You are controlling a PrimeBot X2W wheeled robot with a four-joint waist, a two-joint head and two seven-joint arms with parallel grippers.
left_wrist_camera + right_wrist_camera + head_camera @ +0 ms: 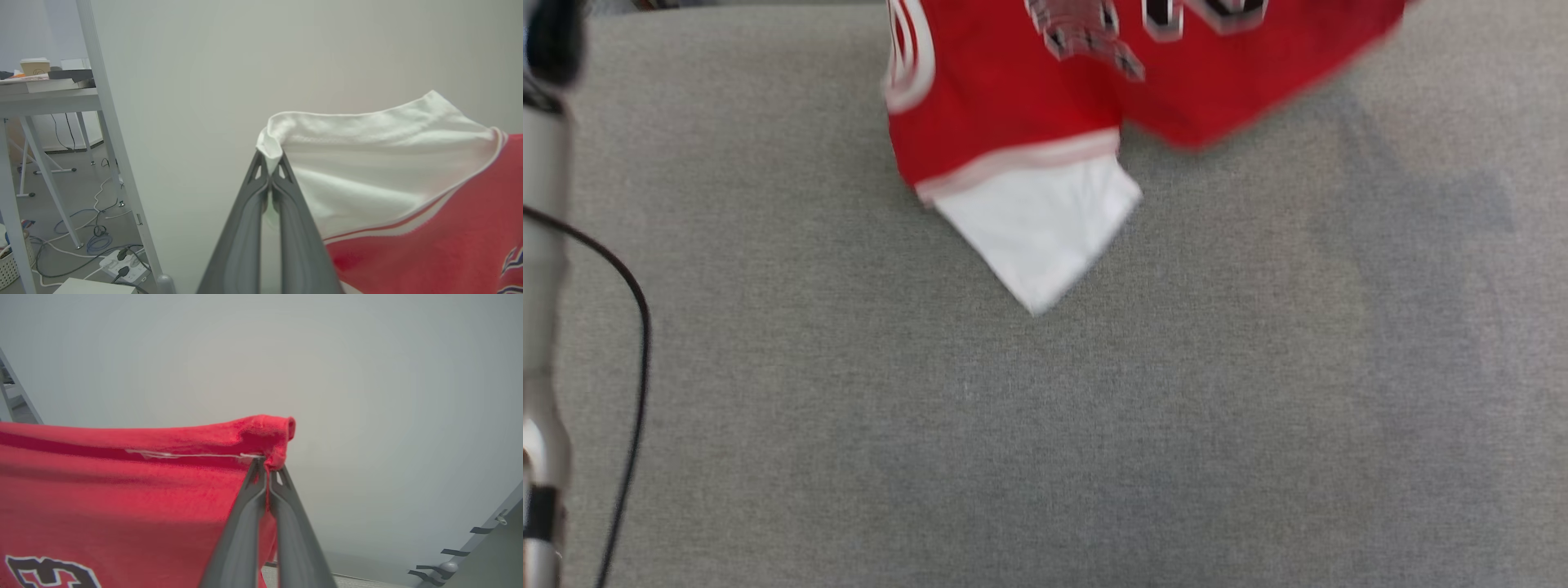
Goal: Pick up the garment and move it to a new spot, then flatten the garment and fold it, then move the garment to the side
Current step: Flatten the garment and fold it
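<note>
The grey bench [1045,425] lay broad beneath the garment [1005,106], which hung at the head view's top edge, blurred, one white sleeve [1037,229] pointing down. The left gripper [270,173] had its fingers pinching a white sleeve's edge; the right gripper [267,469] had its fingers pinching a red corner

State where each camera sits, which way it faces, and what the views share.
Head view: on the head, facing down at the grey surface and the hanging garment; a pale forearm at the left edge.
Left wrist view: on the left wrist, facing a pale wall; left hand shut on the white sleeve.
Right wrist view: on the right wrist, facing the wall too; right hand shut on a red edge.
Shared: the garment, in all three.
</note>
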